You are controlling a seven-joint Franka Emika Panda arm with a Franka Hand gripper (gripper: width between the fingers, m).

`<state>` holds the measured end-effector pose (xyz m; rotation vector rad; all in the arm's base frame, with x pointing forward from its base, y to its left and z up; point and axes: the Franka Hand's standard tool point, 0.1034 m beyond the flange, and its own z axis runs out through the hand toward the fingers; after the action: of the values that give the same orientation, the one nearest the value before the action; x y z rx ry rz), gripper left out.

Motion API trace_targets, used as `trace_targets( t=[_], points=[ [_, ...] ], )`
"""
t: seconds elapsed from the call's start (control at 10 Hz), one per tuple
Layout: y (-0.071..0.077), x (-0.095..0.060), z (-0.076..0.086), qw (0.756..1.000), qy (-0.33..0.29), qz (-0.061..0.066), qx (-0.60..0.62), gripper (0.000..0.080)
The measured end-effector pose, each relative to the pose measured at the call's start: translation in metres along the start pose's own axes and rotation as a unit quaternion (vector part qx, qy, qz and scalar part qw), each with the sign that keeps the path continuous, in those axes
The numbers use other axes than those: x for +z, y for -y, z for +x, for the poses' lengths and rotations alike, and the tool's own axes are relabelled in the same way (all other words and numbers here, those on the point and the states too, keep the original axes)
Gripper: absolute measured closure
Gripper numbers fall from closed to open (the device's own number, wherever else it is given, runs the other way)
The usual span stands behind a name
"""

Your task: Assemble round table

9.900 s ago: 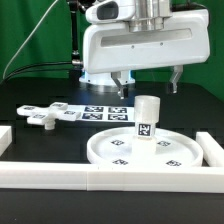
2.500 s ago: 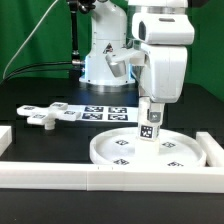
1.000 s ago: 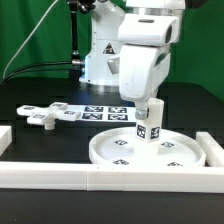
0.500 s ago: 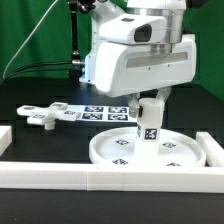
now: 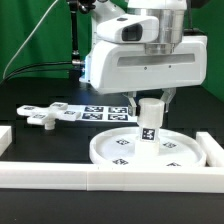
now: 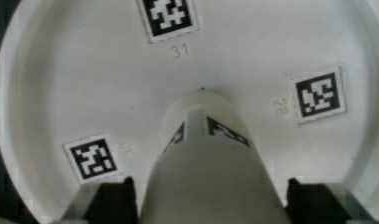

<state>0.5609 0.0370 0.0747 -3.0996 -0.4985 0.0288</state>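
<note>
The short white leg (image 5: 149, 122) stands upright on the big round rimmed disc (image 5: 120, 150), near its middle. My gripper (image 5: 149, 101) comes down from above, its two dark fingers pressed to the sides of the leg's top. In the wrist view the leg (image 6: 212, 150) fills the space between the fingers (image 6: 115, 195), with the tagged disc (image 6: 97, 90) beneath; the gripper (image 6: 212, 196) is shut on the leg. The cross-shaped foot piece (image 5: 40, 116) lies on the black table at the exterior view's left.
The marker board (image 5: 95, 112) lies behind the disc. White border rails run along the front (image 5: 100, 178), the exterior view's right (image 5: 212, 150) and left (image 5: 5, 135). The robot base stands behind, before a green backdrop.
The gripper came down over the leg and has turned about the vertical axis, its broad face now toward the camera. The leg stays upright on the disc.
</note>
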Motion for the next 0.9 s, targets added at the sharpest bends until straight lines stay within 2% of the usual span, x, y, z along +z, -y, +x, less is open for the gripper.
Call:
trace_targets(
  t=[0.4, 0.7, 0.9],
  points=[
    [0.0017, 0.0008, -0.0006, 0.984, -0.005, 0.013, 0.180, 0.0392],
    [0.0054, 0.0014, -0.0007, 0.933, 0.000, 0.020, 0.358, 0.0392],
    [0.0063, 0.0017, -0.0009, 0.897, 0.004, 0.032, 0.440, 0.0392]
  ],
)
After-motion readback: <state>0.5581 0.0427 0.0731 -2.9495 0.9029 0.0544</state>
